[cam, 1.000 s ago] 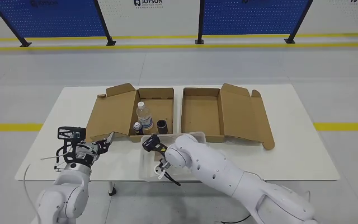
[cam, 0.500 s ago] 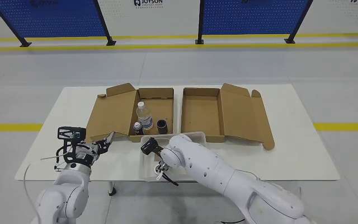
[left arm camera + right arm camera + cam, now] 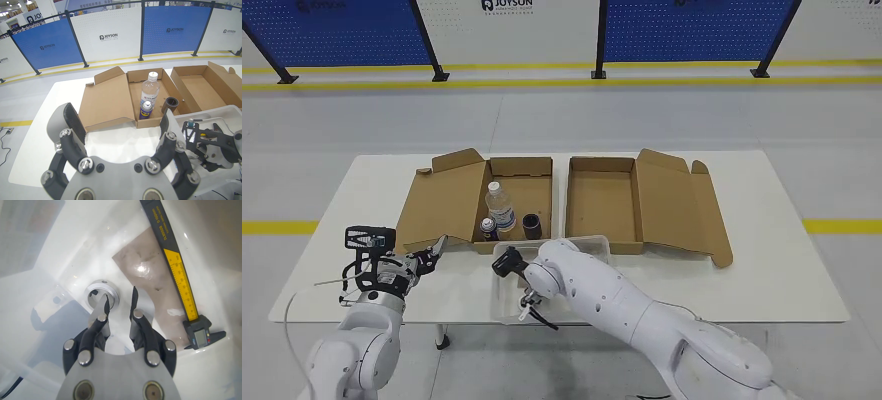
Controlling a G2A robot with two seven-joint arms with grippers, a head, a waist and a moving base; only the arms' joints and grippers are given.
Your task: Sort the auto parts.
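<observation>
- Currently the right gripper (image 3: 120,293) is down inside the white bin (image 3: 85,237), which sits at the table's (image 3: 762,270) near edge, just in front of the two cardboard boxes.
- Claw state, right: released. One finger (image 3: 105,303) dips into the bore of the metal ring (image 3: 113,291); the other stands outside the ring wall with a gap, so nothing is gripped.
- The metal ring lies on the bin floor with its bore facing up; its axis is near vertical. A small hole shows in its outer wall.
- The caliper (image 3: 174,262) lies flat in the same bin. Its long axis runs along one bin wall, with the display head at the end near a corner. It is apart from the ring, with a brownish patch (image 3: 151,285) of floor between them.
- The left gripper (image 3: 117,111) hangs over the table left of the bin, in front of the left box's flap. Claw state, left: released wide, holding nothing.
- The left box (image 3: 512,170) holds a clear bottle (image 3: 500,205) and a spray can (image 3: 488,227), both upright, and a dark cylinder (image 3: 532,224) with its bore up.
- The right box (image 3: 600,205) stands beside it, flap open.
</observation>
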